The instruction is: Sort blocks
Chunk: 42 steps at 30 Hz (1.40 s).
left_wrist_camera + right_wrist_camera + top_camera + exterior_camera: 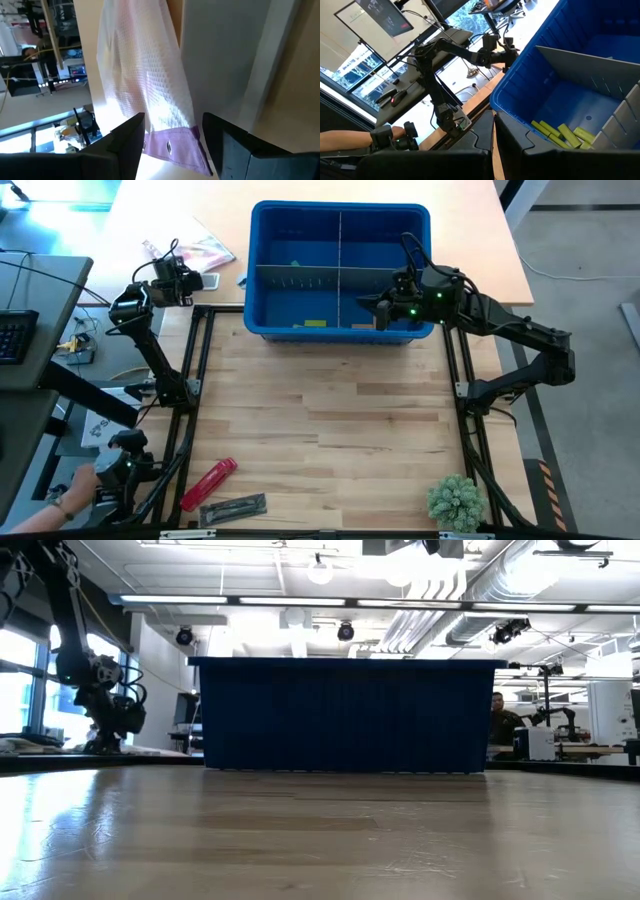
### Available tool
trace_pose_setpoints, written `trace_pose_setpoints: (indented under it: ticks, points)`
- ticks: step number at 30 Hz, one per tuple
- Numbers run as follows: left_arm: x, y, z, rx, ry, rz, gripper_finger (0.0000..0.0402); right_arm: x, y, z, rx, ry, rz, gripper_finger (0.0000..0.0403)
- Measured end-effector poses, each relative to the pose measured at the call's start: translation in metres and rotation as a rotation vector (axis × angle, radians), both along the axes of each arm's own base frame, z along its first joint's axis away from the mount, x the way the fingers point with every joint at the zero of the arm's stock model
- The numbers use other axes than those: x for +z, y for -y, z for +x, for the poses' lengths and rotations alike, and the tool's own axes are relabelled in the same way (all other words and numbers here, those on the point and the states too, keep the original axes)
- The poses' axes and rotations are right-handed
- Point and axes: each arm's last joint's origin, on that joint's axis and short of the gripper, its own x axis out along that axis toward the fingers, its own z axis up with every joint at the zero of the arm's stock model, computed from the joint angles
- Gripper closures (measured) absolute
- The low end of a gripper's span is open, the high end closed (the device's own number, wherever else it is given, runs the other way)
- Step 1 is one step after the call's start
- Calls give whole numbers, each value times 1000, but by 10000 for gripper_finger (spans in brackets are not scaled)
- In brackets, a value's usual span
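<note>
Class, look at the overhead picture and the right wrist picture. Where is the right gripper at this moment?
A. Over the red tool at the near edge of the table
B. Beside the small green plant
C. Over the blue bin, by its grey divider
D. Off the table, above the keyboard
C: the right gripper hangs shut over the blue bin, close to its grey divider, with lime blocks lying in the compartment beneath.

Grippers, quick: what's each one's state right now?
Left gripper: open, empty, over the white mesh bag past the table's far left corner.
Right gripper: shut, empty, over the blue bin.
</note>
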Motion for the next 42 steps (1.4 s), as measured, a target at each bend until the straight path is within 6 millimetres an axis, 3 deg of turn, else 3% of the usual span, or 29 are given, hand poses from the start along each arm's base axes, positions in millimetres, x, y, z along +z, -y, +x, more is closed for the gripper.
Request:
trace_pose_setpoints:
  ticks: [8,17,24,33,42]
  points:
    - [0,0,0,-11,-4,1,258,0,0,0,0,0,0,398]
    - [-2,1,2,-68,-40,-32,388,0,0,0,0,0,0,398]
    - [2,1,-2,-80,-102,-22,400,0,0,0,0,0,0,398]
    - [53,22,-22,-91,29,33,401,0,0,0,-1,0,0,398]
    - [137,80,-13,-261,347,101,401,0,0,0,-1,1,0,398]
